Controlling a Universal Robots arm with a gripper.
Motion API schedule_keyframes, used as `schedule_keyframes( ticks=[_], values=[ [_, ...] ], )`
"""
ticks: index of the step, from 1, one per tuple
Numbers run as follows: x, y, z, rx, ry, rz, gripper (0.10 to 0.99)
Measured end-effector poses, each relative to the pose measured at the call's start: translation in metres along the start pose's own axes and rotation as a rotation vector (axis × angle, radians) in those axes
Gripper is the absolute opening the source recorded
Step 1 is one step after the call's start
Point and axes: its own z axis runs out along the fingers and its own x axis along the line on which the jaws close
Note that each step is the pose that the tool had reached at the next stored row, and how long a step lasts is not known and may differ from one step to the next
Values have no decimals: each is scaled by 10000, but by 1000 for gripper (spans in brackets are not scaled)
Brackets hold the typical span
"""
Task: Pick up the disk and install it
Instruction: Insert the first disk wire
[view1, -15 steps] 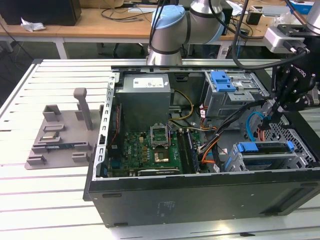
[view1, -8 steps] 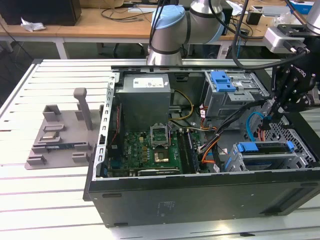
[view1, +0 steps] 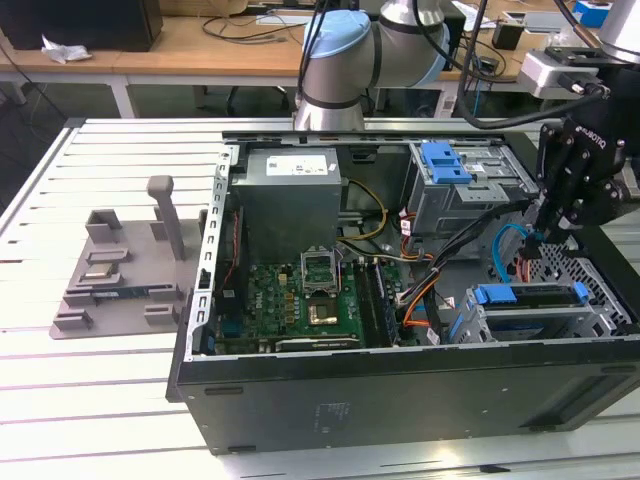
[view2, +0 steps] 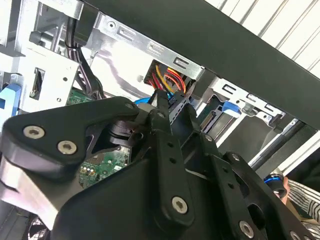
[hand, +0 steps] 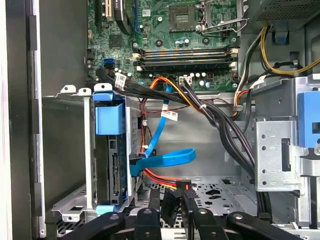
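While sitting on edge in its grey metal bay, the blue-railed silver rectangular disk (hand: 111, 160) is lying just beside the black pincer (hand: 172, 200), which is pinching a black cable connector (hand: 170, 204) with narrow fingers.

Bright, even room light washes the pale slatted worktop (view1: 110, 400) nearly white in the exterior view; the open computer case (view1: 400, 385) interior sits in shadow; in the second wrist view, bare metal glares and the close black pincer (view2: 167, 107) looks soft.
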Motion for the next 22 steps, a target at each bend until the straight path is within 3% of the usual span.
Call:
schedule_keyframes(
  ticks=[2,8,9,10,11,13,15,17,19,22],
  values=[
    [0,0,0,0,1,0,165],
    [5,7,1,0,-1,0,165],
    [15,20,2,-1,-33,-1,165],
    [31,35,3,-4,-137,-2,165],
    [50,55,6,-10,-313,-4,165],
    [89,75,10,-18,-578,-8,165],
    [134,84,15,-24,-761,-10,165],
    [195,86,21,-26,-828,-11,165],
    [350,86,36,-27,-862,-12,165],
    [448,92,46,-27,-877,-12,165]
  ],
)
